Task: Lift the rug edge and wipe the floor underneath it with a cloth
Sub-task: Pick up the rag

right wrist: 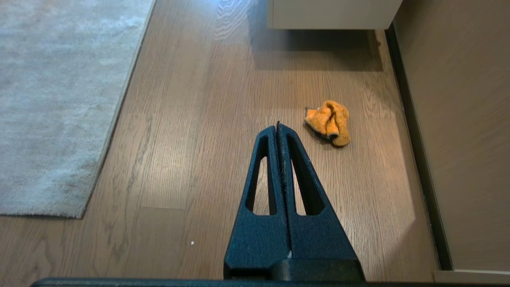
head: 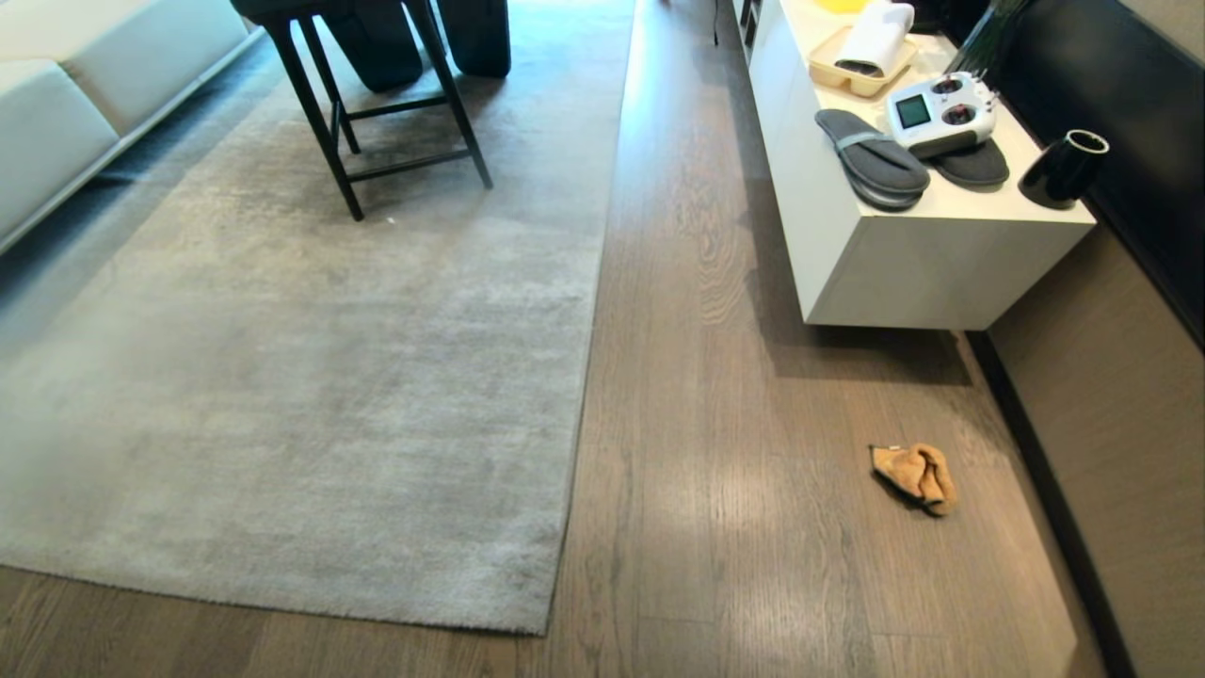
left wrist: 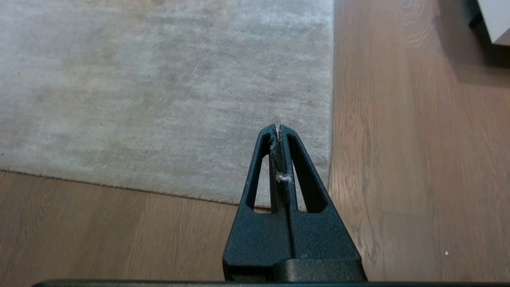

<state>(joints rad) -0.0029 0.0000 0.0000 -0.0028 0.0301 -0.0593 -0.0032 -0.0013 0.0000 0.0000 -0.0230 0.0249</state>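
Head view: floor (head: 715, 527) of light brown wood-grain planks fills the centre and bottom of the frame. Pale grey rug (head: 311, 377) covers the left half; the rug edge (head: 588, 377) runs straight from top centre down to a square corner at lower centre, lying flat on the planks. White sofa (head: 66, 113) sits at upper left, beside the rug's far side. Black stool (head: 377, 104) stands on the rug at upper centre-left. White cabinet (head: 866, 254) occupies upper right against the dark wall; on its top lie a pair of grey slippers (head: 871, 165), a white remote controller (head: 941, 113) resting partly on one slipper, a tray with a rolled white towel (head: 875, 38), and a black cup (head: 1064, 169) at the right end.

Cloth (head: 915, 476), orange-tan and crumpled, lies on the floor at lower right, well apart from the rug and near the wall base.

Left tool (left wrist: 279, 127): fully closed, holding nothing, a few lint fibres between its faces; it hangs above the rug corner.

Right tool (right wrist: 278, 125): fully closed, holding nothing, above bare floor, near the cloth but not touching it.
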